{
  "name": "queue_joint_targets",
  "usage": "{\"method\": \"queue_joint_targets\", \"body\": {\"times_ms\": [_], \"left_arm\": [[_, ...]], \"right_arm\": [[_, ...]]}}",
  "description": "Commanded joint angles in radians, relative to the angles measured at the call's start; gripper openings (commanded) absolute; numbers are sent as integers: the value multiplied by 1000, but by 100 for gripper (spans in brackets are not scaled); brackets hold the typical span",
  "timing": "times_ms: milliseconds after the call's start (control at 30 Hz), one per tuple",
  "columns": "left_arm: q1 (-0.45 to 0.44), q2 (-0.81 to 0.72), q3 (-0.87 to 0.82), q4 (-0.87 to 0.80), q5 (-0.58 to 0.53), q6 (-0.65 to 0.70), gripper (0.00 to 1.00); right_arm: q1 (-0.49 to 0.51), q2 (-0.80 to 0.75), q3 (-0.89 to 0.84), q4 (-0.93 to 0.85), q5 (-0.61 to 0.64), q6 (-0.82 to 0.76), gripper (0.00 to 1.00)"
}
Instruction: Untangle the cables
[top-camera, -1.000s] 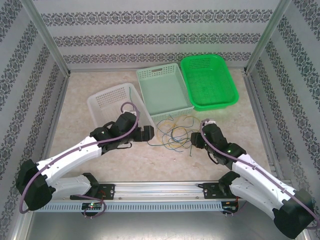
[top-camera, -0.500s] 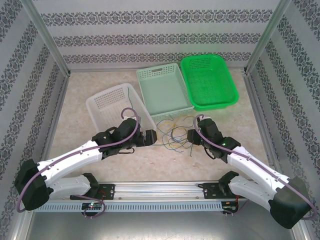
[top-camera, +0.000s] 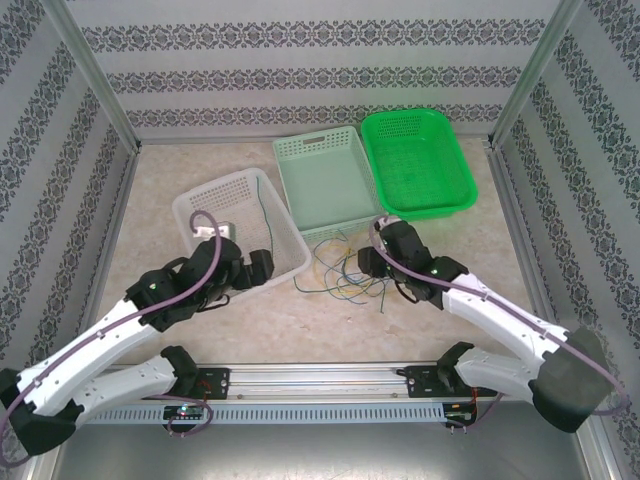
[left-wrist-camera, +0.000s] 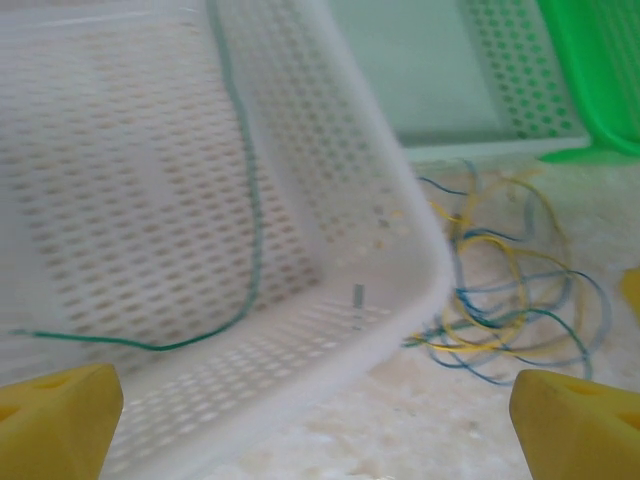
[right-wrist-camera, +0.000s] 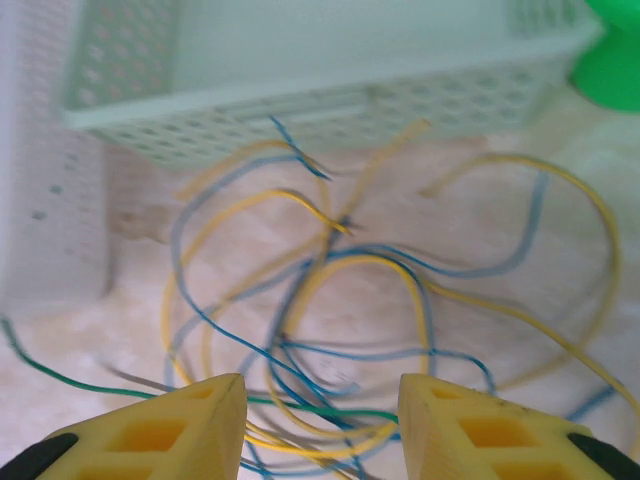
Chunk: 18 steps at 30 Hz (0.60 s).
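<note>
One green cable (left-wrist-camera: 245, 200) lies in the white basket (left-wrist-camera: 380, 300), the left gripper (left-wrist-camera: 318, 410) wide open nearby. Blue and yellow cables (right-wrist-camera: 330, 290) lie tangled beneath the right gripper (right-wrist-camera: 320, 420), which is half-open and empty.

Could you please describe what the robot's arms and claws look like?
The left arm and right arm are white shells with black joints, each trailing a thick purple cable. The left claw and right claw have blocky yellow fingertips.
</note>
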Motion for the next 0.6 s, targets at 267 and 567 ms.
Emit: {"method": "queue_joint_targets", "body": {"times_ms": [267,567], "left_arm": [[166,-145,-245,-129,24,-150,100],[325,-95,-318,63,121,-47,99]], "right_arm": [[139,422,360,16,-157,-55,48],[159,625,470,27,-227,-25,36]]}}
